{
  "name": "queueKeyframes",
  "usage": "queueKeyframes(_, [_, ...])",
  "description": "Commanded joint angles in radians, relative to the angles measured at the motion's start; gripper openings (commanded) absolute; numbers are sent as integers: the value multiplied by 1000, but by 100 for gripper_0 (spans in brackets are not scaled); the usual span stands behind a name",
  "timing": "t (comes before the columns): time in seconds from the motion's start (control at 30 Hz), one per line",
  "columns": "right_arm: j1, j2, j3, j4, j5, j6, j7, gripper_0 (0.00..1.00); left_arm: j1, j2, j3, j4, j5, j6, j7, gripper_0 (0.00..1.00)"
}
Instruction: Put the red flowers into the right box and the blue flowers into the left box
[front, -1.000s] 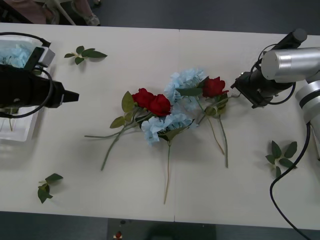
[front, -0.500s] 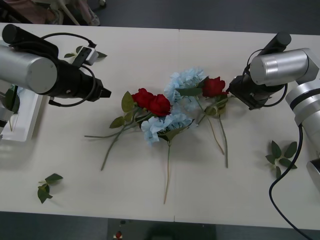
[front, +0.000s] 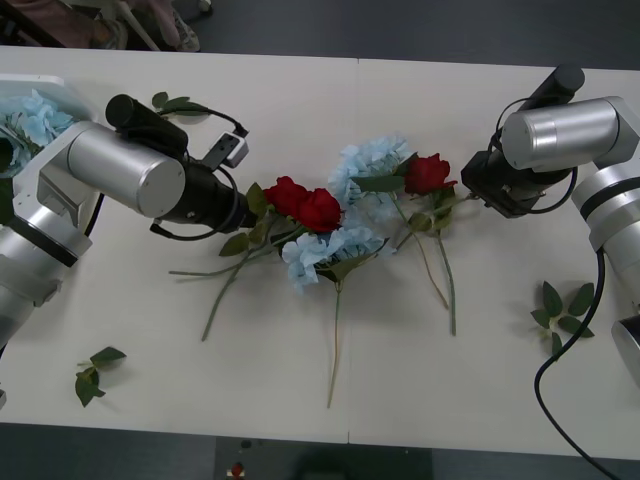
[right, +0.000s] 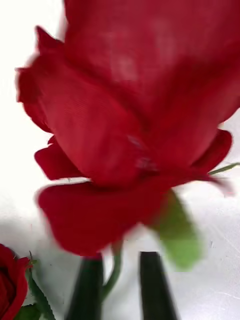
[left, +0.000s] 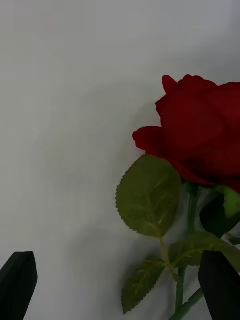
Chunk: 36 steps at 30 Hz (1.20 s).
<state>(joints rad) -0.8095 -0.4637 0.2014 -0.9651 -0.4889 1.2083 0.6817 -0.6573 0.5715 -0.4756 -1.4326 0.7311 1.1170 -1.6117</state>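
Two red flowers (front: 305, 202) lie head to head in the middle of the table, and a third red flower (front: 428, 172) lies to their right. Blue flowers (front: 372, 165) are tangled between them, and more blue flowers (front: 30, 115) lie in the left box (front: 45, 82) at the far left. My left gripper (front: 248, 208) is open just left of the middle roses; the left wrist view has a rose head (left: 200, 135) ahead of the gripper (left: 119, 257). My right gripper (front: 468, 185) is at the third rose, and its fingers (right: 90, 285) are closing on the stem (right: 116, 267). The right box is out of view.
Loose green leaf sprigs lie at the back left (front: 175, 103), the front left (front: 92, 370) and the right (front: 565, 310). Long stems (front: 335, 340) trail toward the table's front edge. Cables hang off both arms.
My left arm has swung from over the left box at the far left across to the middle roses. The right arm has hardly moved at the third rose.
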Motion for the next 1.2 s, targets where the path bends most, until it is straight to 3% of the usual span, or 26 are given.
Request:
queueKeyframes(0.03, [-36, 13, 6, -6, 3, -6, 35, 0, -28, -13, -23, -9, -19, -32, 16, 94])
queueKeyframes(0.5, [-68, -16, 3, -24, 0, 73, 45, 0, -104, -117, -95, 150, -82, -100, 36, 94])
queueKeyframes(0.73, [-71, -87, -2, -167, -30, 203, 81, 0, -104, -133, -121, 153, -101, -111, 42, 94])
queueKeyframes(0.93, [-71, -174, -94, -284, -120, 329, 220, 0, -104, -137, -166, 155, -160, -114, 47, 94])
queueKeyframes(1.2, [-68, -317, -258, -296, -183, 473, 544, 0, -104, -160, -170, 195, -159, -129, 53, 94])
